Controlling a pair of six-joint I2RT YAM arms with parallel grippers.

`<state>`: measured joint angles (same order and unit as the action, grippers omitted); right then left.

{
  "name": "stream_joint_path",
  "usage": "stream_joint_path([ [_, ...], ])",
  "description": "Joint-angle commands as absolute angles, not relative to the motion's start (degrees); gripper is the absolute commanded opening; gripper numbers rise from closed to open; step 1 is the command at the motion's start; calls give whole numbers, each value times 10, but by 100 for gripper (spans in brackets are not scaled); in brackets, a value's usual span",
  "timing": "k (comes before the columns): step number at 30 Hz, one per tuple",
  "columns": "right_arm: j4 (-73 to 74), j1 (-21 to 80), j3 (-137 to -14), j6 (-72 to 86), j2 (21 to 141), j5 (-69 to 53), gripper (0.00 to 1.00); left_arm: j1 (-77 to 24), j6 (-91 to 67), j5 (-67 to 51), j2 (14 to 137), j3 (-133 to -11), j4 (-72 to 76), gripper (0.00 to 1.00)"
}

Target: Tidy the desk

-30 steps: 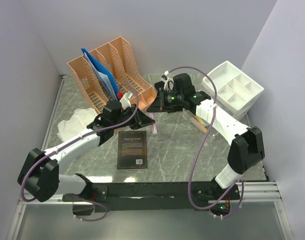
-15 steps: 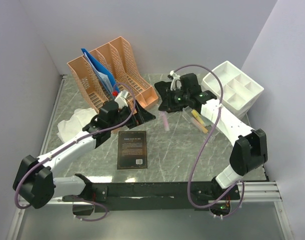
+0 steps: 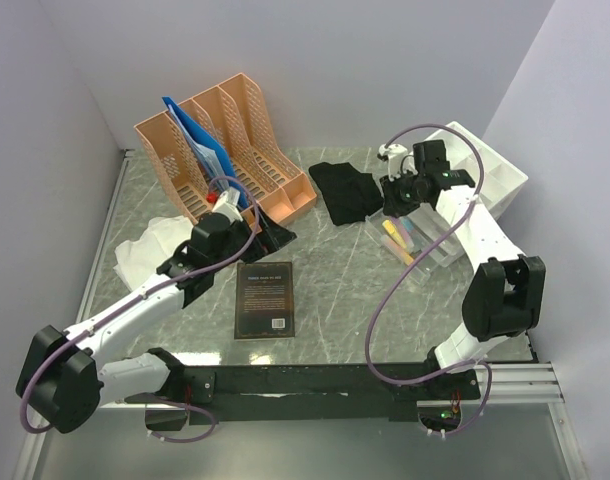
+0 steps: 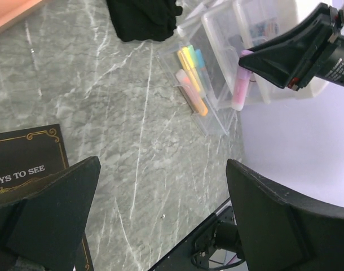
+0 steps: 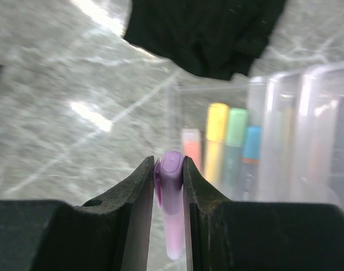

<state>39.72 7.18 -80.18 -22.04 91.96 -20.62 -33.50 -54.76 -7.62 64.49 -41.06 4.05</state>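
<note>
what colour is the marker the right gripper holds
Pale purple. The marker shows best in the right wrist view.

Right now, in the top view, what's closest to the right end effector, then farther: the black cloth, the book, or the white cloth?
1. Black cloth, right beside the right end effector, on its left.
2. Book, toward the front, in the middle.
3. White cloth, far left.

From above and behind the arms, we overlook the whole tabletop (image 3: 345, 290). Our left wrist view slants across it from nearer; our right wrist view sits closest, facing down. All three share the marker tray (image 3: 407, 240).
</note>
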Motion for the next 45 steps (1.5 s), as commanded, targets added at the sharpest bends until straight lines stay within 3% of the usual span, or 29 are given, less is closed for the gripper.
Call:
stream_joint_path([
  [1,373,74,-789,-291,922,-132,0,-330,-561,-77,645,-403,76,99],
  [4,362,71,-781,-294,935,-105,4,-330,-557,-86,650,-405,78,99],
  [8,359,68,-772,-300,947,-89,27,-330,-552,-96,651,-409,81,99],
  [11,361,68,-768,-300,940,-97,37,-330,-551,-105,655,-411,87,99],
  [18,384,68,-780,-292,918,-154,43,-330,-540,-113,662,-416,88,99],
  [24,443,68,-788,-333,908,-266,39,-330,-524,-116,671,-432,67,96],
  [29,508,76,-772,-386,911,-373,16,-330,-522,-130,686,-439,72,78],
  [33,483,84,-727,-362,921,-343,8,-330,-527,-138,701,-446,81,56],
  [37,437,98,-690,-330,930,-281,7,-330,-528,-129,704,-447,72,23],
  [39,405,109,-673,-310,935,-251,7,-330,-527,-122,697,-445,69,18],
  [45,269,127,-629,-245,945,-24,7,-330,-525,-94,673,-437,51,18],
])
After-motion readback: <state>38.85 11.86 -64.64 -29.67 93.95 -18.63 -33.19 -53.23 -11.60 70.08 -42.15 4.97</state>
